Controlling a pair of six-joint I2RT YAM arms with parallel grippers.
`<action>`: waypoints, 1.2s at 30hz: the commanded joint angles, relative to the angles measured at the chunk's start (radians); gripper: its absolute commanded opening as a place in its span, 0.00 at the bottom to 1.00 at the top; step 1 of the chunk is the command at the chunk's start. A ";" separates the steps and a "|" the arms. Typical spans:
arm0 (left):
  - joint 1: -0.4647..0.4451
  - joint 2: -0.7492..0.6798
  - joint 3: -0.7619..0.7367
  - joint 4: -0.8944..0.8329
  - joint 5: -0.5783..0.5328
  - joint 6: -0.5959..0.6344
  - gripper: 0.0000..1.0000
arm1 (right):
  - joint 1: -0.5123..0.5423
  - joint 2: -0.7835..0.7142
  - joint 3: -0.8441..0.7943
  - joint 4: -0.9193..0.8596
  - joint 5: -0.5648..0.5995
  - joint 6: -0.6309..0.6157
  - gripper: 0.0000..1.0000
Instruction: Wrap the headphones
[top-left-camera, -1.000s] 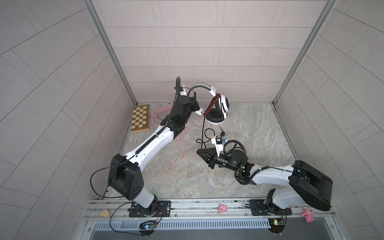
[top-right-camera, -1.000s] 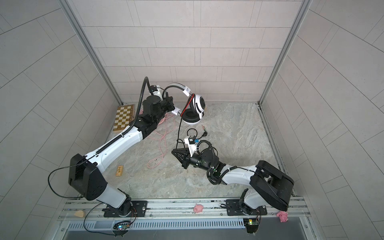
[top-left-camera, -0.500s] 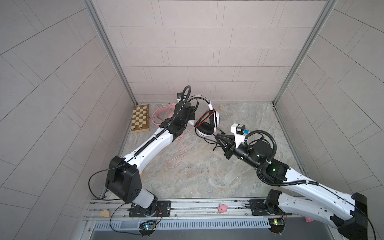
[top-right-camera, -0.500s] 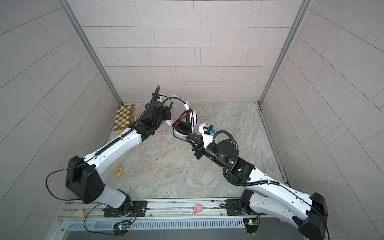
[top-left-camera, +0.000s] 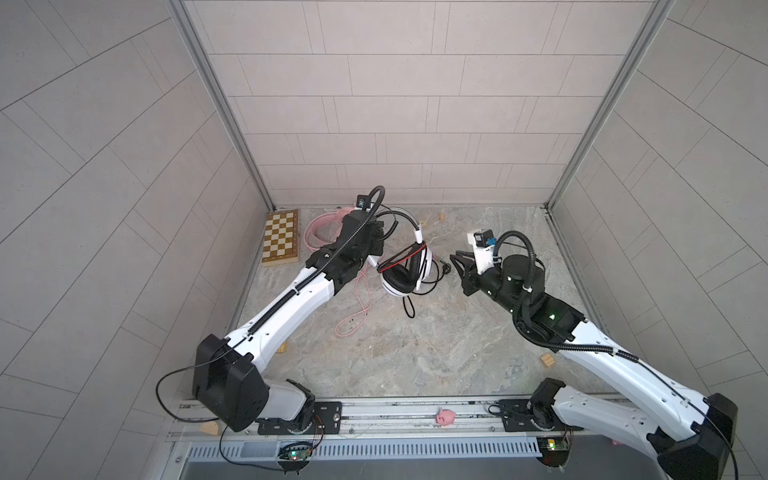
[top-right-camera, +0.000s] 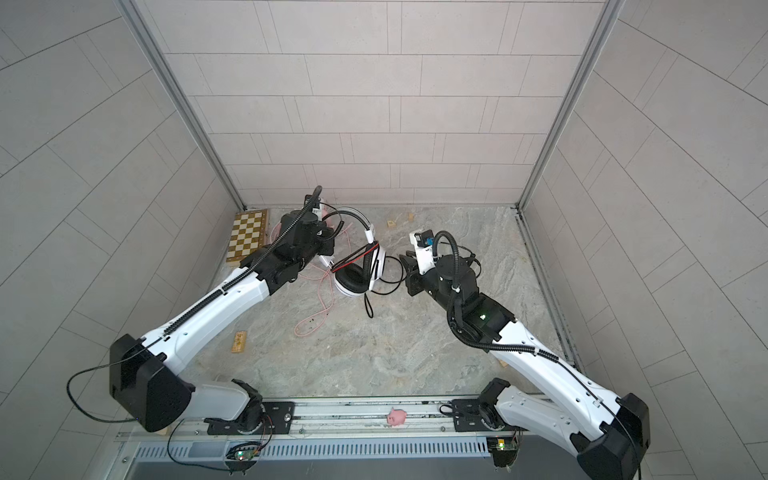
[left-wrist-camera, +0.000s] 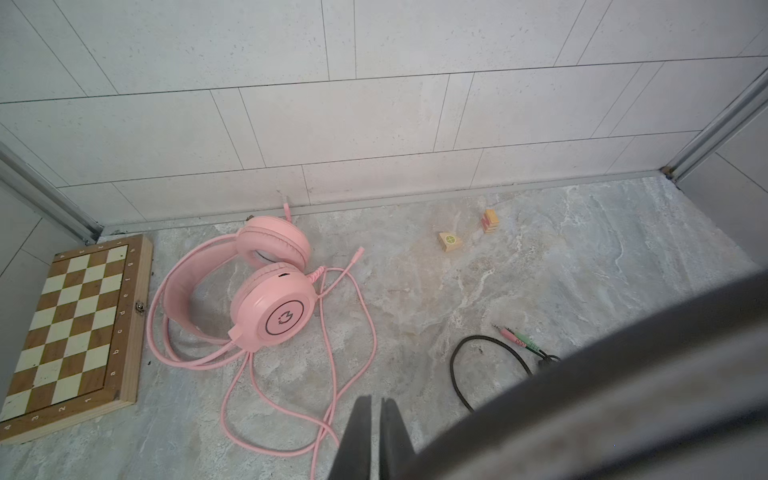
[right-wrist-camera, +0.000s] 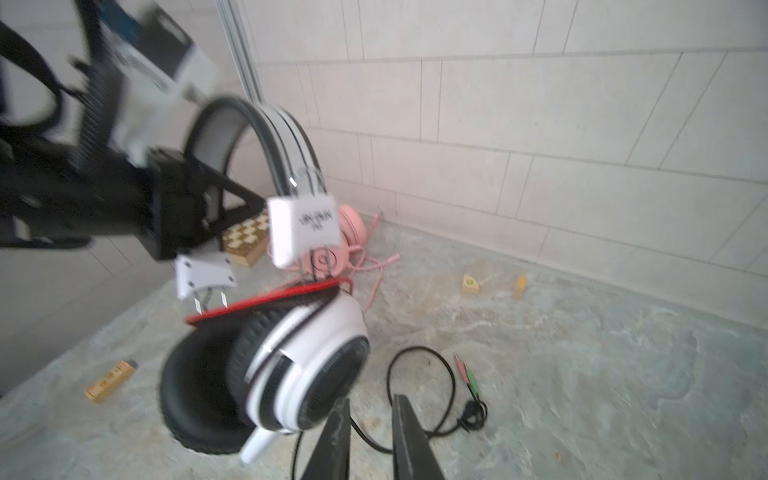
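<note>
- Black right gripper (right-wrist-camera: 372, 400), parted at the jaws and clamping nothing that shows; low over the middle of the surface (left-wrist-camera: 582, 266), just beside the white headphones (right-wrist-camera: 307, 353).
- Between and beneath those jaws, a slack stretch of the black cable (right-wrist-camera: 473, 411), looped on the stone and ending in twin plugs (right-wrist-camera: 473, 381).
- Clenched left gripper (left-wrist-camera: 374, 399), tips bare in the left wrist view, poked through the arch of the headband (right-wrist-camera: 286, 133); pinching something or merely hooking it, cannot tell.
- Lower down, ear cups (right-wrist-camera: 199, 390) toward the far middle of the surface; resting there or hanging just clear, cannot tell.
- Likely step in hand: taking up the cable for a turn round the band. Best to close on it near the cup, not at the plug end, leaving little slack; then keep light tension, lay the turns side by side, and hold the band steady with the other arm.
- At the far left corner, pink headphones (left-wrist-camera: 274, 316) just beside the chessboard (left-wrist-camera: 79, 328) on the left edge; by the look not yet wrapped.
</note>
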 joint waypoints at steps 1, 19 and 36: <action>-0.004 -0.069 0.044 0.054 0.080 -0.051 0.00 | -0.052 0.040 -0.081 0.022 -0.077 0.042 0.24; -0.003 -0.148 0.179 -0.024 0.143 -0.096 0.00 | -0.133 0.479 -0.142 0.282 -0.430 0.262 0.56; -0.004 -0.167 0.260 -0.077 0.170 -0.125 0.00 | -0.087 0.597 -0.060 0.166 -0.264 0.161 0.61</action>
